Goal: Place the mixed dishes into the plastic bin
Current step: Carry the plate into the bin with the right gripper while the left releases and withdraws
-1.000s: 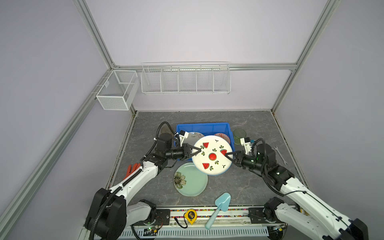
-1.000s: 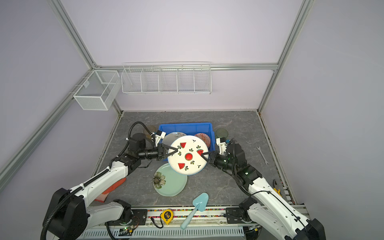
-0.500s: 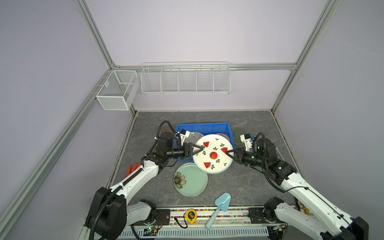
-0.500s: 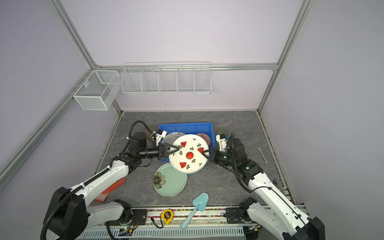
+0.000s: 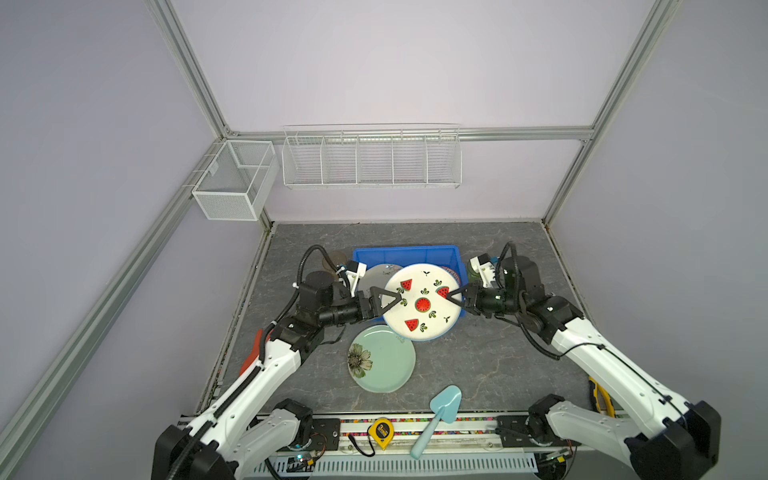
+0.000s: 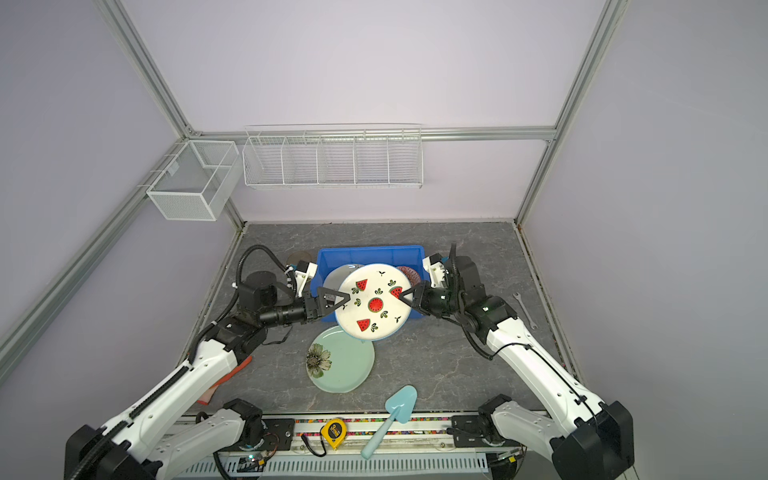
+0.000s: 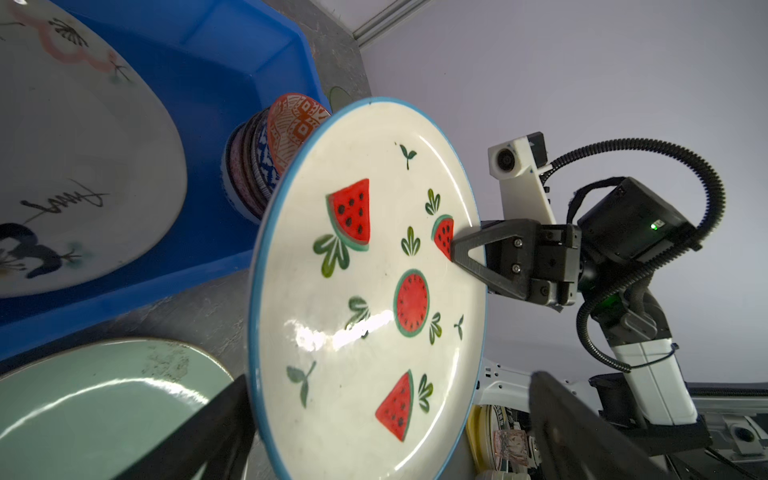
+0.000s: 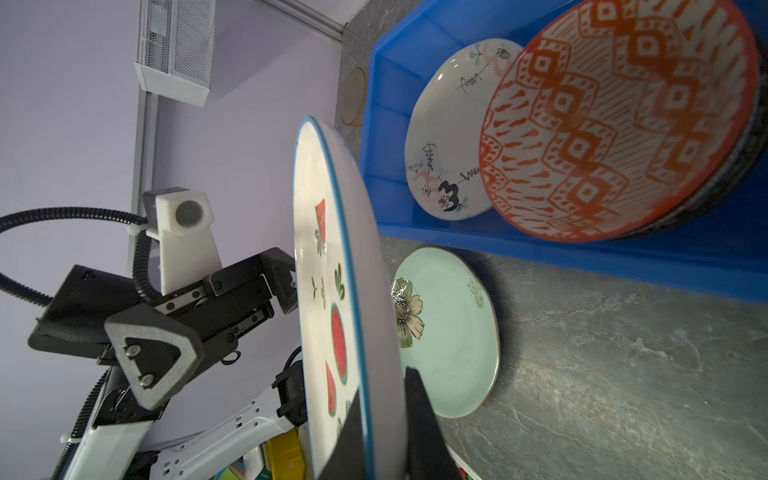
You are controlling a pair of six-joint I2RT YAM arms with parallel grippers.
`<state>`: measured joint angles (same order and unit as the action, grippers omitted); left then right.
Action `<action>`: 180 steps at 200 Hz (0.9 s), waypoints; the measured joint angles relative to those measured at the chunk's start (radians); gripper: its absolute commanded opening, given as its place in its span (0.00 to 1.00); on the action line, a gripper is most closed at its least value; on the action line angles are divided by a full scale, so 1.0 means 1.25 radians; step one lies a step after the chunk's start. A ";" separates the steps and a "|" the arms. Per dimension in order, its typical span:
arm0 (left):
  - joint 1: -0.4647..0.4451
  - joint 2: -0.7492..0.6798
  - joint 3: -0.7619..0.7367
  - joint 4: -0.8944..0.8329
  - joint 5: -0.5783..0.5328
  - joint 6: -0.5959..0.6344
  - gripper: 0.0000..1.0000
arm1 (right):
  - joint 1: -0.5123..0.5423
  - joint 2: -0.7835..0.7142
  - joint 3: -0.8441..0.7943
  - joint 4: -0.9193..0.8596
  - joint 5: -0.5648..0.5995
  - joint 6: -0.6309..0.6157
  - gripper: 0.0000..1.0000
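Right jaws closed on the right-hand rim of the watermelon plate (image 5: 422,304), one finger over the painted face beside a red slice, the other beneath. Left jaws spread wide at the opposite rim, plate edge lying in the gap between the two fingers. In the right wrist view one finger well clear of the face, contact at the other not discernible.

Plate aloft and tilted, gripped on the right side only, hanging over the near wall of the blue bin (image 5: 405,254). In both top views, overlapping the far edge of the mint-green plate (image 5: 382,361).

Inside the bin: cream plate (image 5: 376,275) with doodles on the left, tilted stack of patterned bowls on the right, orange bowl (image 8: 615,124) foremost. Mint-green plate with a flower flat on the table (image 5: 498,357), just in front of the bin. Amber cup (image 5: 331,261) beside the bin's left wall and green cup (image 7: 338,94) beside its right, both partly hidden.

Nearer the front edge: teal scoop (image 5: 441,405) and yellow tape measure (image 5: 381,432). Red object (image 5: 249,361) partly under the left arm; wrench (image 6: 524,309) far right.

Table dark grey, stone-patterned. Around it, lilac walls and aluminium frame posts. Long wire basket (image 5: 372,160) high on the back wall, smaller mesh basket (image 5: 235,180) on the left rail.
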<state>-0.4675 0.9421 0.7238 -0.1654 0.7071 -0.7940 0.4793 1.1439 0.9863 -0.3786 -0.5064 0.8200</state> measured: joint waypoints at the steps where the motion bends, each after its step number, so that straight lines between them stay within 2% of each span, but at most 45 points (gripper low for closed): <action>1: 0.000 -0.005 0.000 -0.005 -0.003 0.001 1.00 | 0.000 0.004 0.004 -0.001 -0.001 -0.002 0.06; 84: 0.001 -0.296 -0.053 -0.255 -0.190 -0.004 1.00 | -0.013 0.216 0.242 -0.108 -0.069 -0.139 0.06; 140: 0.001 -0.428 -0.054 -0.396 -0.258 -0.019 1.00 | -0.023 0.388 0.395 -0.167 -0.105 -0.206 0.07; 180: 0.001 -0.487 -0.051 -0.502 -0.273 -0.020 1.00 | -0.023 0.532 0.532 -0.213 -0.124 -0.259 0.07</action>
<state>-0.4667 0.3328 0.6605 -0.7925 0.3656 -0.8185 0.4511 1.8091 1.6508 -0.6449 -0.6609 0.4965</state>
